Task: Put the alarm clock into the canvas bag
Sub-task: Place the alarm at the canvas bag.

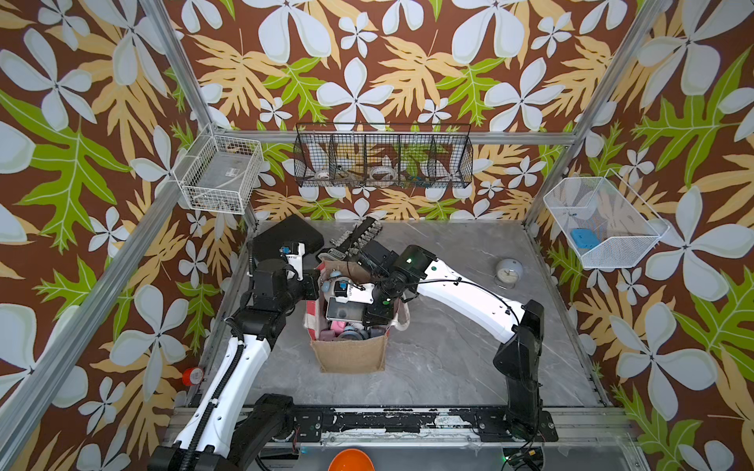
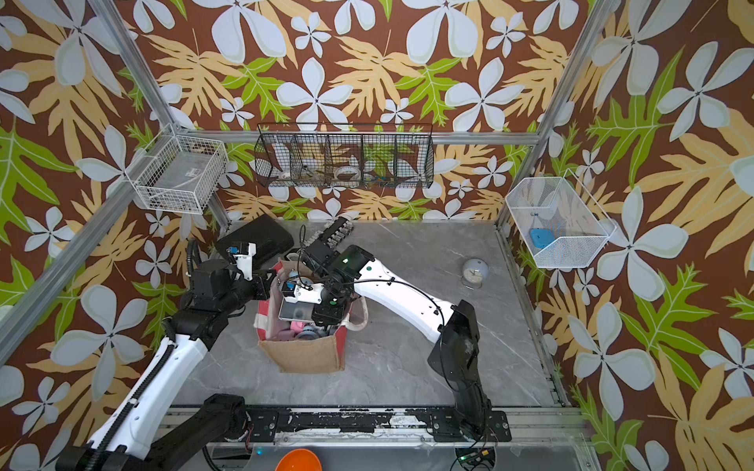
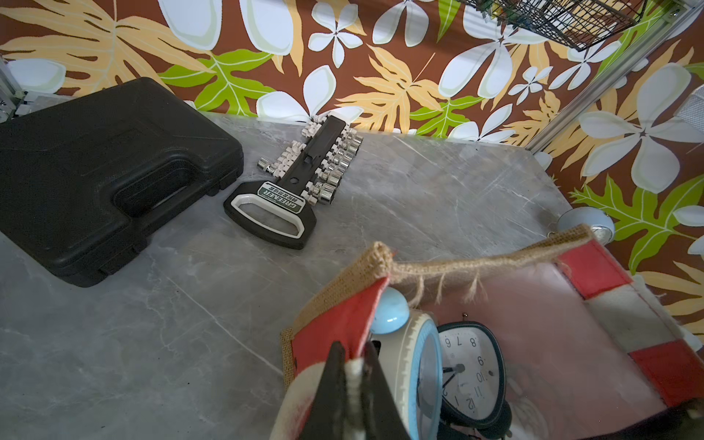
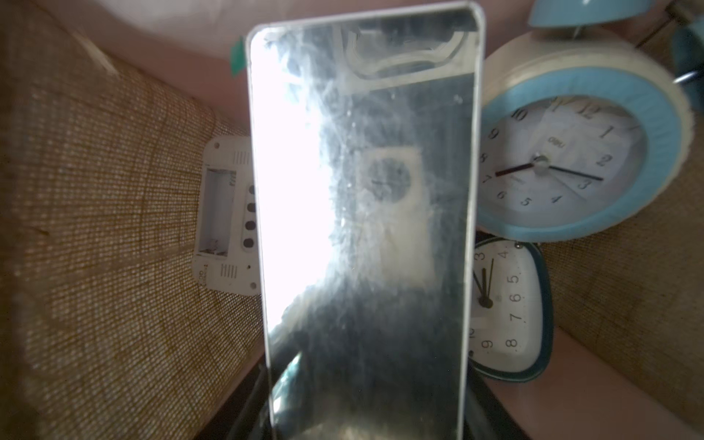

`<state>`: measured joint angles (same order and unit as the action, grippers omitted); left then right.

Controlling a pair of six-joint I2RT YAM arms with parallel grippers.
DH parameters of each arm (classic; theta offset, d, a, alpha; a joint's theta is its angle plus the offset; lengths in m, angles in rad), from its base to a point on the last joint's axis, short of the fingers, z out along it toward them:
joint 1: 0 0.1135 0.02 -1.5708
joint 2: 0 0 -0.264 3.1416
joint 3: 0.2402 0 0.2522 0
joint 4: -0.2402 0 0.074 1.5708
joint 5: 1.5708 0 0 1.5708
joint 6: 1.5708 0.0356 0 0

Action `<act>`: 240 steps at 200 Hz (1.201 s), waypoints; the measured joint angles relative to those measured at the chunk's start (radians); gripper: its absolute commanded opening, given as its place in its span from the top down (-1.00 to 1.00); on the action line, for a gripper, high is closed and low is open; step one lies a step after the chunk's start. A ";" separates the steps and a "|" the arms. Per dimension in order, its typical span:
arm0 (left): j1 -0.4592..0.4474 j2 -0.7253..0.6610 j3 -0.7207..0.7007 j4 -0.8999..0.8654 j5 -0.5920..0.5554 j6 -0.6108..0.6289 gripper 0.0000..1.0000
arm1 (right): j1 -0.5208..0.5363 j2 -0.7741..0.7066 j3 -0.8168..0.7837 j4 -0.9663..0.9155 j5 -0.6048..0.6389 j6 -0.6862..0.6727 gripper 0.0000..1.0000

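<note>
Floral wallpaper (image 1: 367, 61) is covering walls; alu posts (image 1: 176, 53) are standing at grey tabletop's (image 1: 449, 367) rear corners. Blk wire basket (image 1: 449, 163) is hanging over rear edge, white grid basket (image 1: 212, 200) over rear-L corner, white mesh basket (image 1: 612, 250) over R edge.

The mouth of the canvas bag (image 1: 350, 355) is crowded by the left arm (image 1: 245, 359), the right arm (image 1: 461, 295), a mirror clock (image 4: 365, 228) and other clocks (image 4: 571, 160), a black case (image 1: 285, 238) and socket rack (image 1: 362, 233) stand close behind, and the table (image 1: 449, 350) lies open in front and rightward up to a round clock (image 1: 508, 272)
</note>
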<state>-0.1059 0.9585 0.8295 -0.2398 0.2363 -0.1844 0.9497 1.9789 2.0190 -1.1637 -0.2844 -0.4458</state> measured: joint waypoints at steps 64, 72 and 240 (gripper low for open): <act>0.000 -0.001 0.000 -0.002 -0.003 0.000 1.00 | 0.051 0.057 -0.030 0.020 0.006 0.000 -0.15; 0.000 -0.001 0.000 -0.002 -0.003 0.000 1.00 | 0.058 0.067 -0.034 0.022 0.008 0.000 -0.15; 0.000 -0.001 0.000 -0.002 -0.003 0.000 1.00 | 0.090 0.076 -0.069 0.072 0.109 0.012 -0.90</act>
<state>-0.1059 0.9577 0.8295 -0.2420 0.2333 -0.1844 1.0393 2.0548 1.9495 -1.0920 -0.1753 -0.4335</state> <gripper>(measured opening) 0.091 0.953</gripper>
